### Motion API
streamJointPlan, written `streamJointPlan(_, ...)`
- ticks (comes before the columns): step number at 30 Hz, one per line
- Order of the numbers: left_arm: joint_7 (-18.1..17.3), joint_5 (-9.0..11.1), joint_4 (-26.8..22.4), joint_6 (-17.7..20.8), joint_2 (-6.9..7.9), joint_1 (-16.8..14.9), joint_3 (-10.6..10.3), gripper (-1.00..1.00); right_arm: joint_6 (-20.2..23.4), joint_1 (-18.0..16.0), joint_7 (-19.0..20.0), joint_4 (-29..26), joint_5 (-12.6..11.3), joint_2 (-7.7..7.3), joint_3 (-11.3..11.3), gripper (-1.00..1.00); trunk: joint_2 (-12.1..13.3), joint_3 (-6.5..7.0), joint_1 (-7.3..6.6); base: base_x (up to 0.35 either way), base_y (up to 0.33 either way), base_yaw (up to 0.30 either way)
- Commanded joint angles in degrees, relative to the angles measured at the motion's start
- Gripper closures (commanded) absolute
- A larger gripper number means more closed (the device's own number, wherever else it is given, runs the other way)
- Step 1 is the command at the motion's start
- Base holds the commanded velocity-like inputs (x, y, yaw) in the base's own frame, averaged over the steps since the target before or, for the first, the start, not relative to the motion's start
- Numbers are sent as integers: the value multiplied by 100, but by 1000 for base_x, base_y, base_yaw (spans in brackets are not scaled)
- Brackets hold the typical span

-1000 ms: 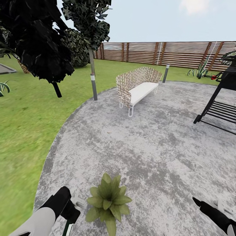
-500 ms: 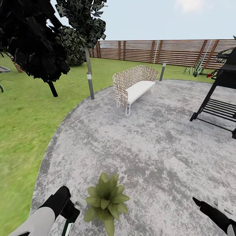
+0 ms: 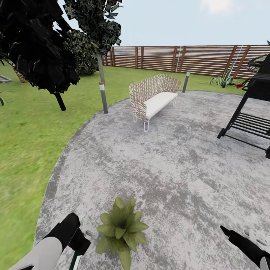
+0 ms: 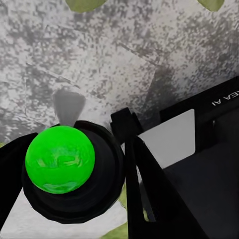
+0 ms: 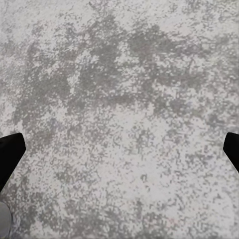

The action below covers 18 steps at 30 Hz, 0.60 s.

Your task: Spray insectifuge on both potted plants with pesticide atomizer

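— What does your left pincer hold?
— It grips the atomizer; the right pincer is open. The potted plant stands near, just right of it. Next, probably aim and spray.

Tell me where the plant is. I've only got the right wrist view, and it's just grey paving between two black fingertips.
Observer: In the head view, one potted plant sits on the paving just ahead, nearer the left gripper than the right gripper.
Operator: Is the sprayer in hand?
Observer: The left wrist view shows the pesticide atomizer, a green ball on a black collar, sitting between the left fingers.
Operator: Anything farther ahead?
Observer: A wicker seat stands farther on, with a black grill to the right.
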Motion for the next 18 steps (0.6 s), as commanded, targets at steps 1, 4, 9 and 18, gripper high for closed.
streamJointPlan(1, -41, -54, 3, 19, 15, -2, 48, 100, 26, -7, 50, -7, 58, 4, -36, -100, -3, -5, 0, 0, 0, 0)
streamJointPlan(4, -39, -56, 18, 16, 87, 0, 47, 100, 26, -8, 50, -6, 58, 4, -36, -100, -3, -5, 0, 0, 0, 0)
streamJointPlan(9, -38, -54, 63, 12, 128, 0, 47, 100, 26, -5, 50, -8, 59, 4, -36, -100, -43, -23, 22, 0, 0, 0)
streamJointPlan(18, -42, -63, 200, 17, 121, 0, 41, 100, 26, -8, 50, -7, 58, 4, -36, -100, -243, -112, 131, 0, 0, 0)
